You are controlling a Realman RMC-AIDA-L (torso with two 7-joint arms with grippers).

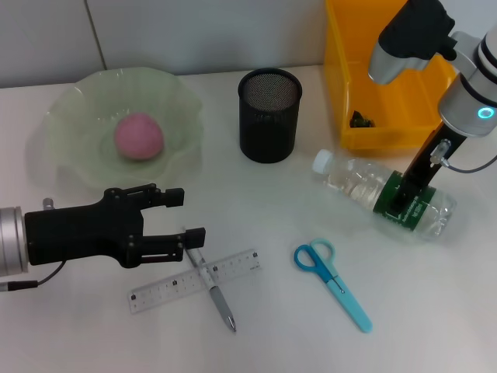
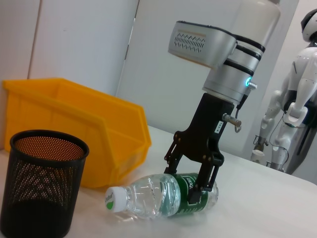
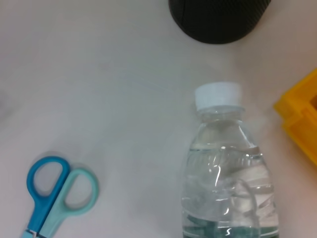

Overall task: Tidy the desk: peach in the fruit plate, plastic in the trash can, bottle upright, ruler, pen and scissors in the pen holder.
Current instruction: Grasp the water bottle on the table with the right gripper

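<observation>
While the bottle [image 1: 384, 189] lies on its side on the surface [image 1: 295, 326], cap pointing toward the pen holder [image 1: 269, 115], the right end effector [image 1: 407, 203] has its fingers straddling the green label, clenched on it as far as I can judge from the left wrist view, presumably to tip it upright. Just behind sits the trash can [image 1: 342, 85], with something dark inside. The peach [image 1: 139, 136] already rests in the fruit plate [image 1: 70, 109]. Nearer, the scissors [image 1: 332, 281] lie alone, and the pen [image 1: 210, 284] crosses the ruler [image 1: 167, 289]. The left end effector [image 1: 185, 217] hovers released beside the pen's upper end, likely ready for it.
</observation>
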